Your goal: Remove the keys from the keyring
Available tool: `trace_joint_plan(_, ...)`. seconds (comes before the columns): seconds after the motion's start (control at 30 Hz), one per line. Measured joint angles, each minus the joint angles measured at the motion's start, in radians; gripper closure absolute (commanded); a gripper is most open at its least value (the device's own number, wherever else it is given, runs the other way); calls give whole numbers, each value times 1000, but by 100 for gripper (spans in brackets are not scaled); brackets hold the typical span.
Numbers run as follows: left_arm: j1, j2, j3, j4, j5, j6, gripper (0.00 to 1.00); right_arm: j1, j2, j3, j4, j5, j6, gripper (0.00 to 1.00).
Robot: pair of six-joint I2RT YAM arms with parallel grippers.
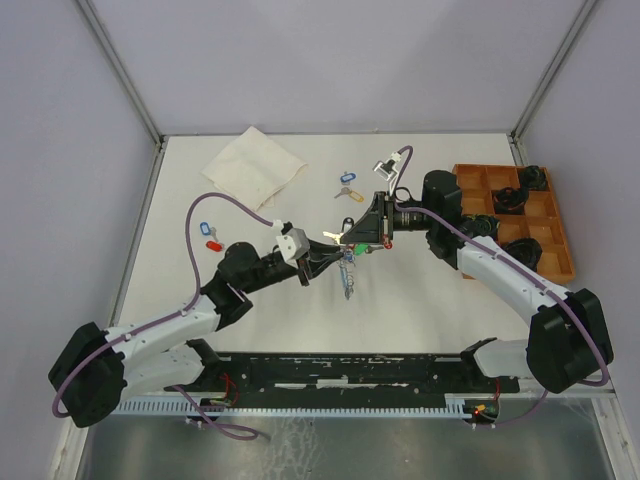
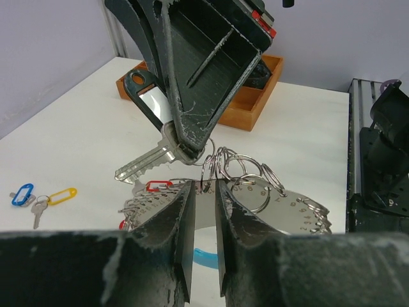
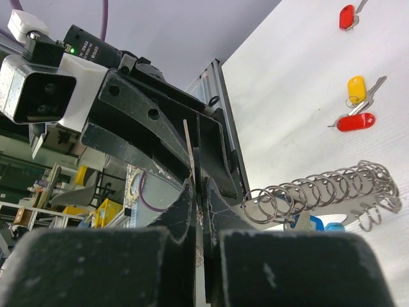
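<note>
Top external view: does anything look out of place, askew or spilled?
Nothing is spilled or broken. A rumpled white cloth lies askew at the far left, and loose tagged keys lie scattered on the table, which fits the task.

No legible text, brand or number in any view.
Silvery flat metal plate of the keyring [image 2: 295, 214], lower right of left wrist view: tiny detail along its rim, too small to make out or read.
Black camera module [image 3: 96, 48], upper left of right wrist view: white print, illegible.
</note>
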Motion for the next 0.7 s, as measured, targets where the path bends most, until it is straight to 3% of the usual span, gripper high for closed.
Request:
trace_joint_plan(0.33,0,30,19,1,23,0,96,0,0,0,3,0,2,99)
trace_joint_plan(0.7,0,18,19,-3,23,1,97,-10,0,7,-10,-3,-8,99)
